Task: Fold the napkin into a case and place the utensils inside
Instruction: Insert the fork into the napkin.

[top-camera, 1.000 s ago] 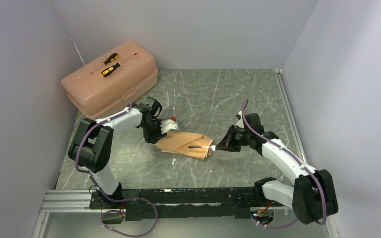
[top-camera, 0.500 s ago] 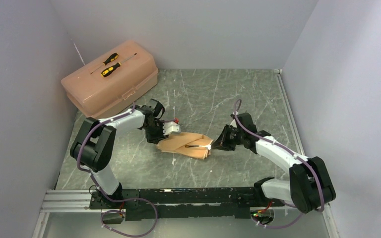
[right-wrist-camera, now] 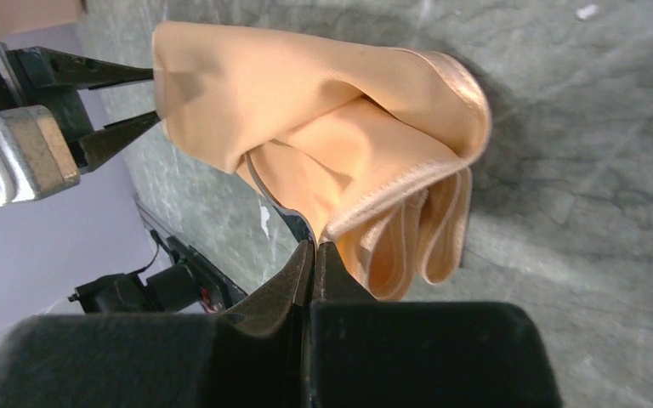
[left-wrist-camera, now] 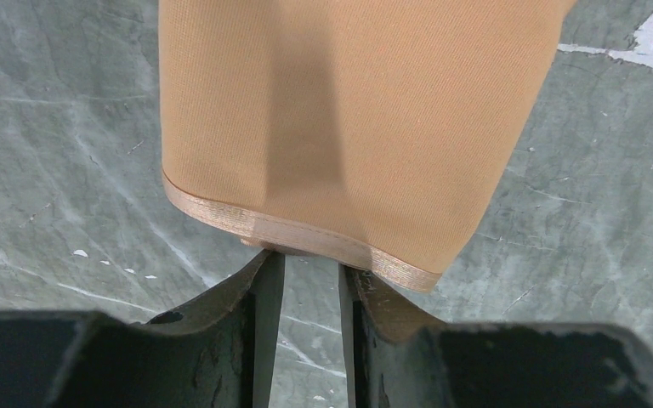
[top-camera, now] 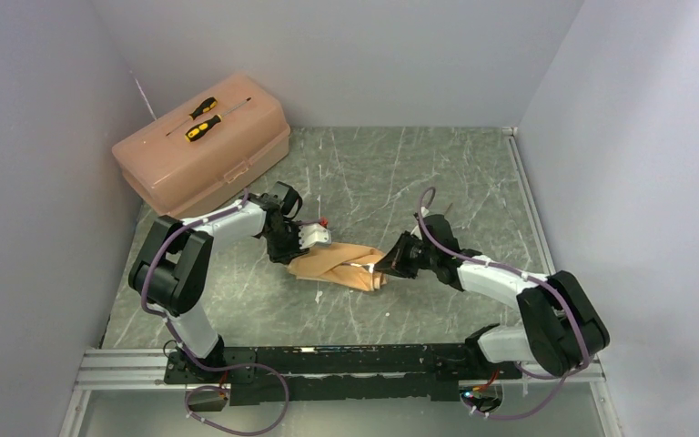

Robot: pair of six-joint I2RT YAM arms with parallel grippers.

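Top view: the right arm is seen pushed further left than a second ago, and its pincer (top-camera: pixel 382 266) is now brought against the layered end of the napkin (top-camera: pixel 339 264). The left pincer (top-camera: pixel 291 255) is hardly moved. The folded napkin is laid mid-worktop (top-camera: pixel 400 173), its long axis left to right, layered end turned toward the right arm.

Left wrist: the hem is met by fingers (left-wrist-camera: pixel 265 289) set narrowly apart; a grip cannot be told.

Right wrist: the pincer is closed on a thin utensil (right-wrist-camera: pixel 289 223), which is slid into the fold.
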